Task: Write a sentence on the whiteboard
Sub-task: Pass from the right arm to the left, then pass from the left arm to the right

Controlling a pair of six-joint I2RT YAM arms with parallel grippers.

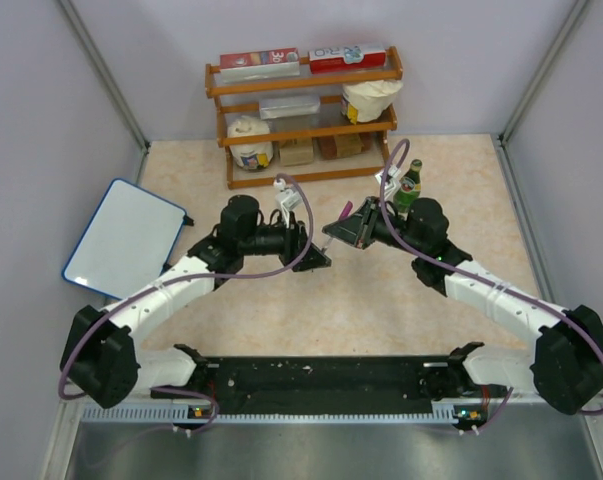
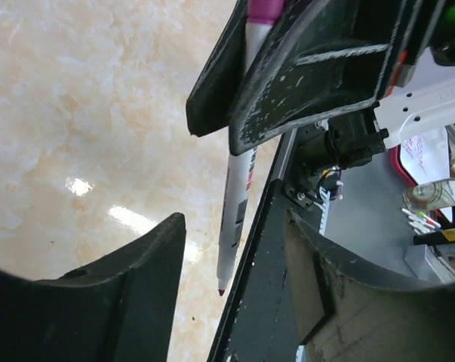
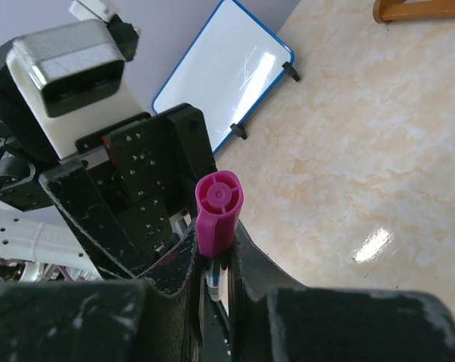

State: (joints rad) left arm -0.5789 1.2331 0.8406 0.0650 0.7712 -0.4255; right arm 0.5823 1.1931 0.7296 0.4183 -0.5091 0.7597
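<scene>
Lying at the table's left edge, the whiteboard [image 1: 126,238] sits well apart from both grippers, off to the left of the left gripper [image 1: 314,258], which meets the right gripper [image 1: 344,226] at mid-table. Its long axis runs diagonally from near-left to far-right, with the white face up. It seems to overhang the table edge or lean on the side wall, but the top view leaves that unclear. The right gripper is clamped on a marker [image 2: 238,188] just below its pink end [image 3: 218,202]. The left gripper's jaws stand apart — the marker's barrel passes between them with a gap on either side.
</scene>
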